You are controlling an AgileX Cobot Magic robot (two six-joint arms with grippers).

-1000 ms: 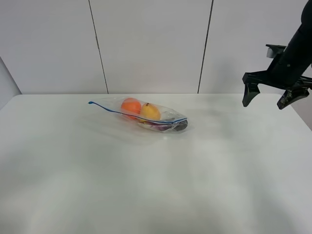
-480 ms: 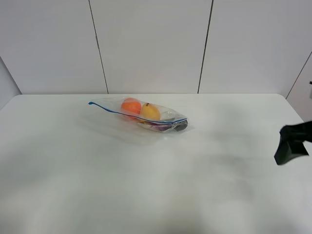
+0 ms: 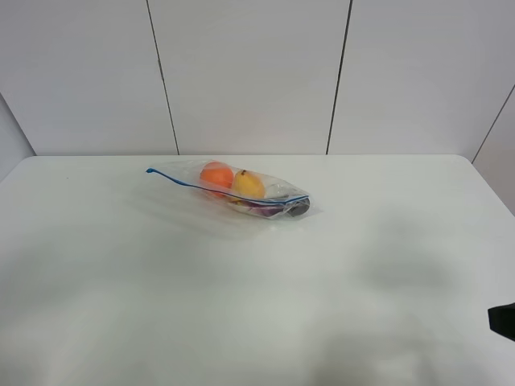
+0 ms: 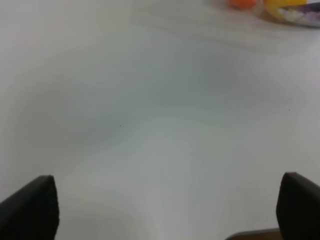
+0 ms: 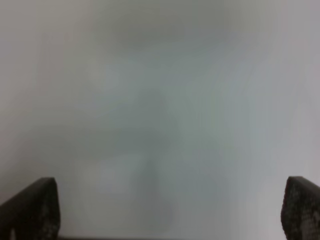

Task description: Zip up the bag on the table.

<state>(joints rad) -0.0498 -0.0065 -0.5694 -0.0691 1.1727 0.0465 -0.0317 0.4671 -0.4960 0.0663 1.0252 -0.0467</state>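
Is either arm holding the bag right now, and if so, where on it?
Nothing is held. Both sets of jaws stand wide open over bare table; the bag lies alone, untouched.

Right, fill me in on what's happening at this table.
Nothing is being handled just now. The bag lies alone toward the back of the table, with an orange fruit and a yellow fruit showing through it and its blue strip running along the top. Neither arm is near it. The left gripper and right gripper both hang over bare tabletop with jaws wide open and empty. Only a dark bit of the right arm shows at the edge of the high view.
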